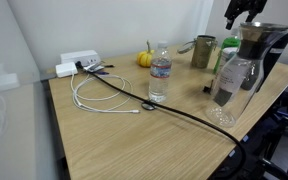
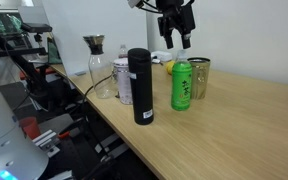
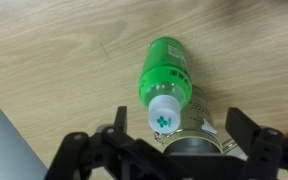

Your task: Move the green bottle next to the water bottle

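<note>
The green bottle stands upright on the wooden table, touching or almost touching the olive metal mug. In the wrist view I look down on the green bottle and its pale cap, with the mug just beside it. My gripper hangs open and empty above the bottle, its fingers spread to either side. The water bottle stands apart near the table's middle. It also shows in an exterior view, partly behind a pale canister. In the exterior view holding the carafe, only a green sliver of the bottle shows.
A black flask and a glass coffee carafe stand along the table's edge, to the side of the two bottles. A yellow fruit, a white power strip and cables lie on the table.
</note>
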You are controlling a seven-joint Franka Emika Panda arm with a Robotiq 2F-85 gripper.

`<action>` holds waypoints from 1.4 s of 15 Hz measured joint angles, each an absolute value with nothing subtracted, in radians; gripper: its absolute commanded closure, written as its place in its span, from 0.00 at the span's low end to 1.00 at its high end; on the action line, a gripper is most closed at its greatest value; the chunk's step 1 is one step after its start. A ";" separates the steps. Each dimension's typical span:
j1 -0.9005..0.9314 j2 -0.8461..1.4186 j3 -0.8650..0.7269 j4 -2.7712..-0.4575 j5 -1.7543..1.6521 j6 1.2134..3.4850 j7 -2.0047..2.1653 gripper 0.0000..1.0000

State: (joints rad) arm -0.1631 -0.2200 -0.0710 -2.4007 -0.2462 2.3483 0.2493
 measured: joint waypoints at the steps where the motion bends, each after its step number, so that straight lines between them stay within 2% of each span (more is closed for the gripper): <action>1: -0.164 -0.209 -0.072 -2.400 -0.246 2.360 0.258 0.00; 8: -0.165 -0.146 -0.093 -2.398 -0.236 2.433 0.292 0.02; 9: -0.165 -0.141 -0.095 -2.398 -0.232 2.435 0.293 0.17; 10: -0.165 -0.139 -0.095 -2.398 -0.227 2.437 0.293 0.27; 13: -0.165 -0.138 -0.096 -2.397 -0.213 2.457 0.294 0.48; 20: -0.165 -0.137 -0.103 -2.397 -0.203 2.500 0.299 0.96; 21: -0.165 -0.137 -0.103 -2.397 -0.203 2.503 0.302 0.94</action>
State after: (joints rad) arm -0.1649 -0.1367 -0.1034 -2.3973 -0.2029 2.5026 0.3016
